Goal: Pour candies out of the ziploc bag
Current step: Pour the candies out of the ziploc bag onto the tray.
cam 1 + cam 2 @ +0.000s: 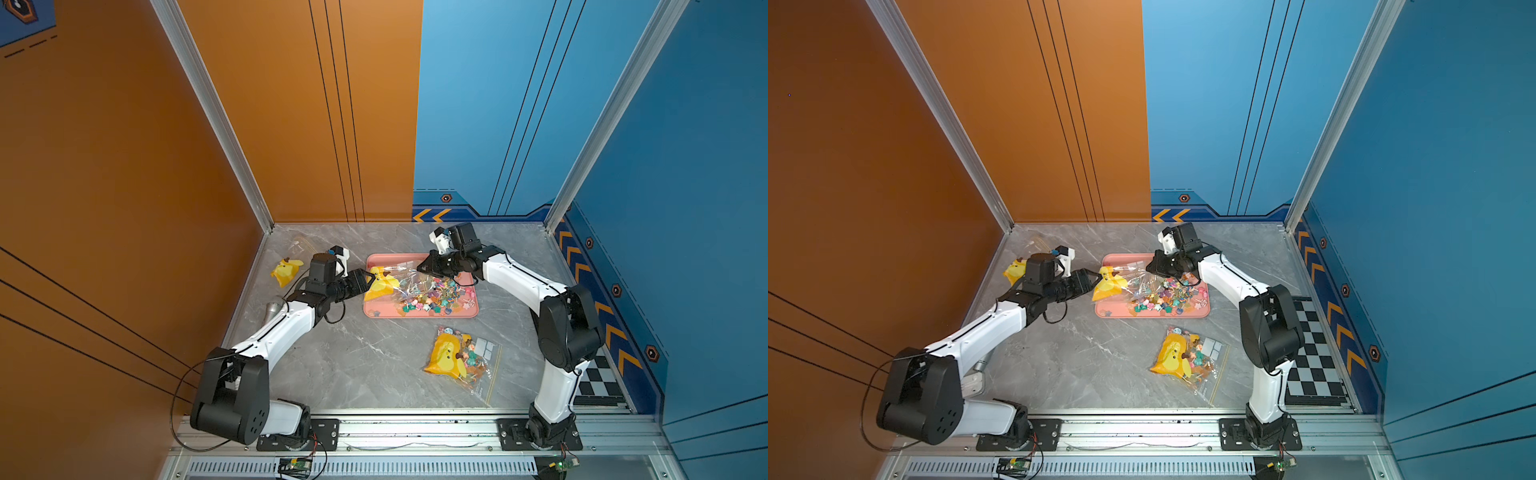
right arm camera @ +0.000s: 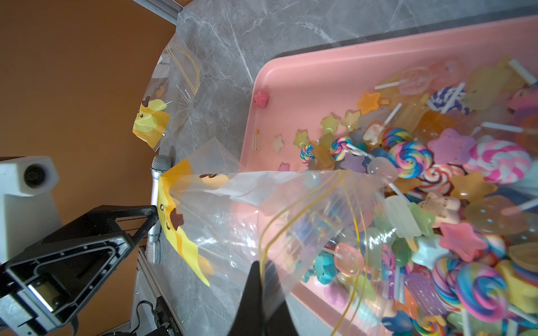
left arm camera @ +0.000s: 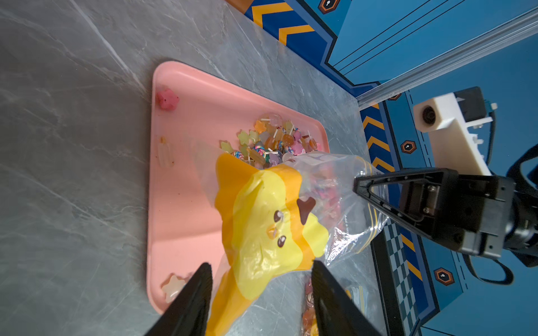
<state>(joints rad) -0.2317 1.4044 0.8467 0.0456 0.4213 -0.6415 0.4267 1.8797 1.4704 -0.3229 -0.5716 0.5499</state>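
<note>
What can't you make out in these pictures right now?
1. Whether any candies are inside the held ziploc bag: right wrist view, clear plastic overlaps the pile on the tray.
2. Print on the empty bag: right wrist view, too small.
3. Second full bag: left wrist view, cut by the edge, behind the left hand.

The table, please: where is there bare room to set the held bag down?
The widest bare marble on the table lies between the pink tray, the left arm and the full bag. A narrower strip runs behind the tray. It is crowded at the tray's candies, under the held ziploc bag.
</note>
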